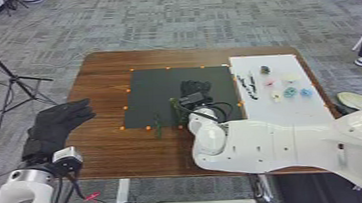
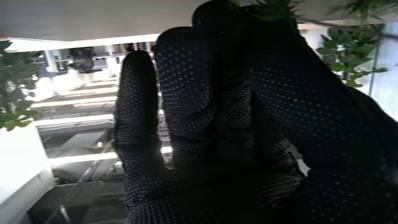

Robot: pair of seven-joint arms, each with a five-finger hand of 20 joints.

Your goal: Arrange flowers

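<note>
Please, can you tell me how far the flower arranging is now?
It looks like an early stage. Done, it seems: some greenery lies at the near part of the dark mat. In progress: the right hand is over the mat, close to leaves; I cannot tell if it grips a stem. Left, probably: the small coloured flowers, lying on the white sheet.
</note>
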